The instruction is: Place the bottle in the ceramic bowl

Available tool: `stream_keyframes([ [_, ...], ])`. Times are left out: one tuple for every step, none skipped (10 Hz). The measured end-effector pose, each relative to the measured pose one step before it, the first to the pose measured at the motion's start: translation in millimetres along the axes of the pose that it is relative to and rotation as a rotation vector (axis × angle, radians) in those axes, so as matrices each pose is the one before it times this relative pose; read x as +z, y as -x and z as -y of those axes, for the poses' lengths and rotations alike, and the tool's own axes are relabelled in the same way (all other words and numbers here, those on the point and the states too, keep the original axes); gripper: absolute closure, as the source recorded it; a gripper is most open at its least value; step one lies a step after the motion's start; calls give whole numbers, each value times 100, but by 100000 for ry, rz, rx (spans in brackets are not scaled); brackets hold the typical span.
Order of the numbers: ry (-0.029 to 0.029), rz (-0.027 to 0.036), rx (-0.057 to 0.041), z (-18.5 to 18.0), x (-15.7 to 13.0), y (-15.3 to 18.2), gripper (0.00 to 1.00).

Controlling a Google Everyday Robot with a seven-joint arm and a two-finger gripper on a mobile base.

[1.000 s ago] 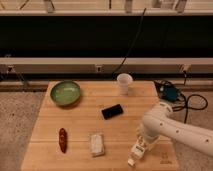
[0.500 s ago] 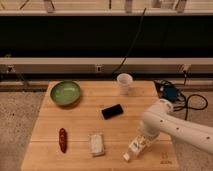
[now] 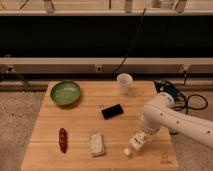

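Fingers (image 3: pixel 144 133) of gripper (image 3: pixel 140 138) pinched on bottle (image 3: pixel 135 144), held tilted at front-right tabletop (image 3: pixel 75 122) for carry to ceramic bowl (image 3: pixel 65 93), back-left.

Green bowl (image 3: pixel 65 93), white gripper (image 3: pixel 143 134) at bottle (image 3: pixel 134 145)

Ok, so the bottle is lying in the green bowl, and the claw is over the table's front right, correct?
Not quite. The camera view shows the bottle tilted at the table's front right, right by the claw, not in the bowl. The bowl sits at the back left with nothing in it. The claw's place is as you say.
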Motion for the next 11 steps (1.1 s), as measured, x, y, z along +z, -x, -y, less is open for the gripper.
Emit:
stream_keyframes([
  [118, -295, -31, 444, -342, -303, 99],
  [-151, -104, -524, 862, -402, -76, 99],
  [-44, -564, -316, 337, -379, 8, 99],
  [53, -336, -243, 531, -449, 287, 99],
  [-80, -243, -305, 476, -220, 187, 99],
  [-302, -457, -586, 556, -166, 126, 99],
  [-251, -933, -997, 795, -98, -187, 99],
  [-520, -894, -1422, 1195, -121, -120, 99],
  [-86, -586, -1454, 952, -161, 281, 99],
  [104, -1010, -565, 591, -259, 71, 99],
  [61, -956, -1405, 905, -221, 397, 99],
])
